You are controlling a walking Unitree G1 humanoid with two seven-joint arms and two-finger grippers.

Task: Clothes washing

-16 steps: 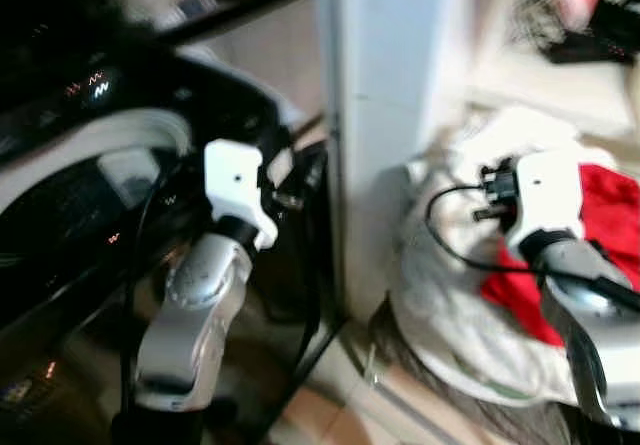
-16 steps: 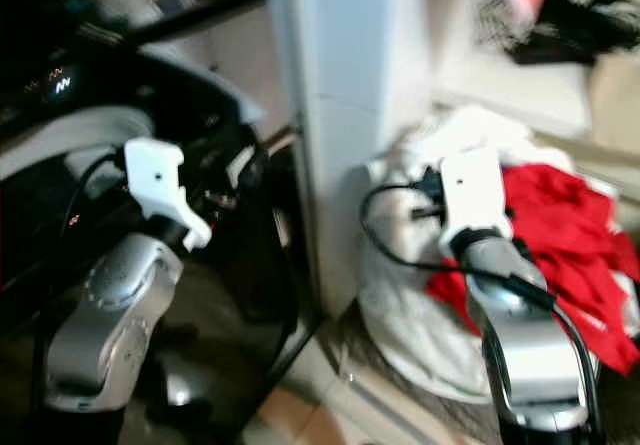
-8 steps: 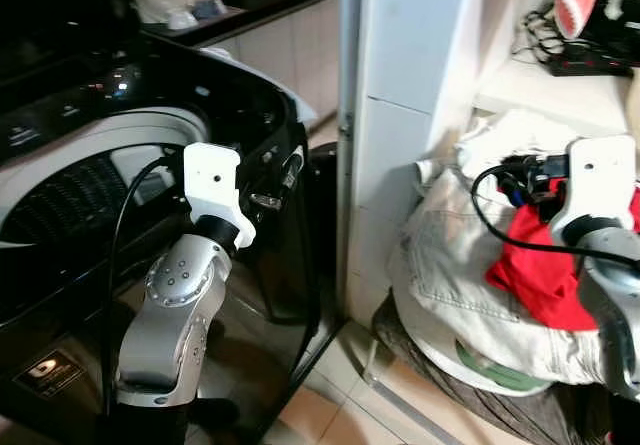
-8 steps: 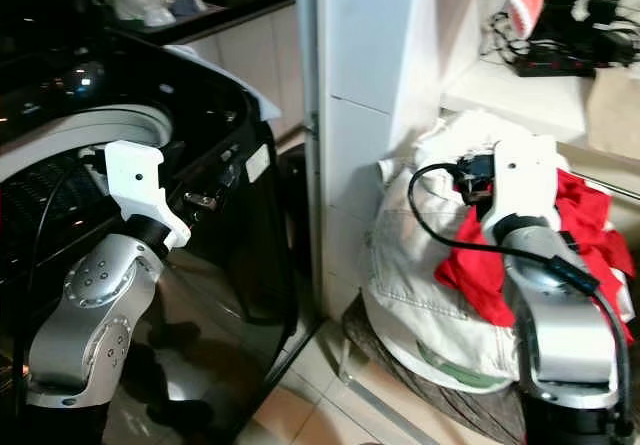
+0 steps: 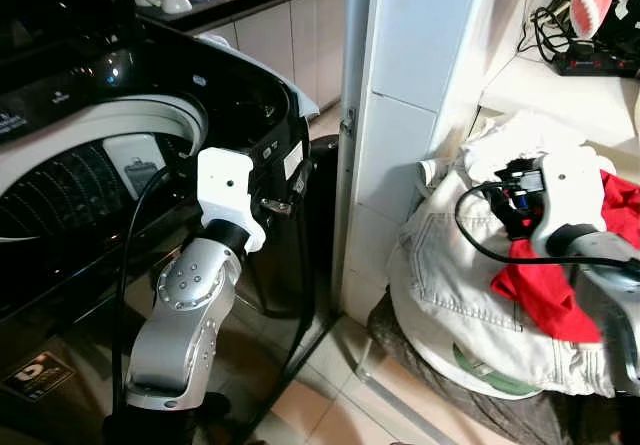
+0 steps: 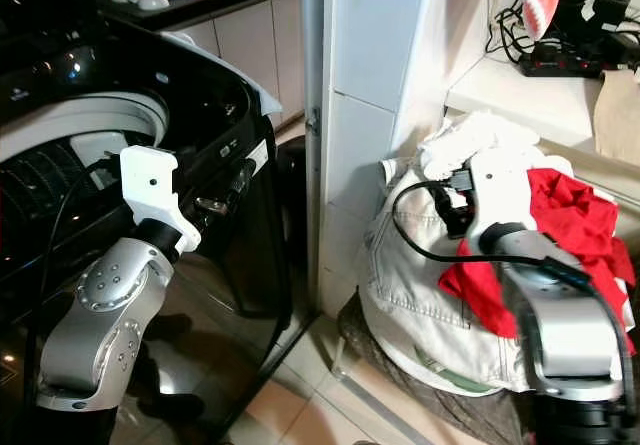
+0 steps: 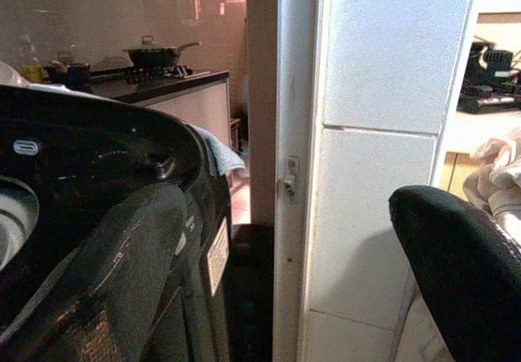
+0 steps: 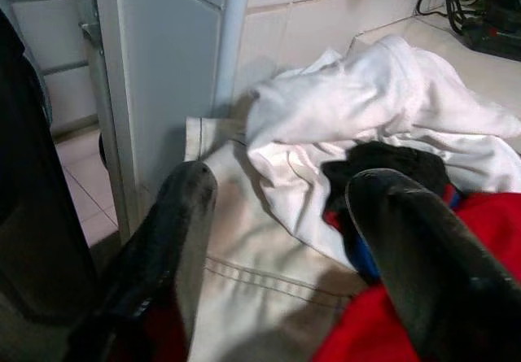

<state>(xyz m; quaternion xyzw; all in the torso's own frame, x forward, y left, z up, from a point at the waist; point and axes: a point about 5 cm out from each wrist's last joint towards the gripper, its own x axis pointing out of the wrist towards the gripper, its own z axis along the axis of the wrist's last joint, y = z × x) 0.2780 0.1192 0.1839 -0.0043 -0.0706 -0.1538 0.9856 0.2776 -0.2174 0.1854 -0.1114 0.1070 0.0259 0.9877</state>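
The right gripper (image 8: 277, 240), its 2 fingers spread apart, hovers just over the red garment (image 6: 565, 215) and pale jeans (image 8: 269, 297) on the laundry pile, while the left gripper (image 7: 285, 248), fingers also apart, hangs beside the black washing machine (image 5: 90, 155).

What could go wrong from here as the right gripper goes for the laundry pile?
The right gripper hovers open over overlapping clothes, so it may snag the pale denim garment along with the red garment. The heaped pile may slide off its basket. The white tiled pillar stands between pile and washing machine.
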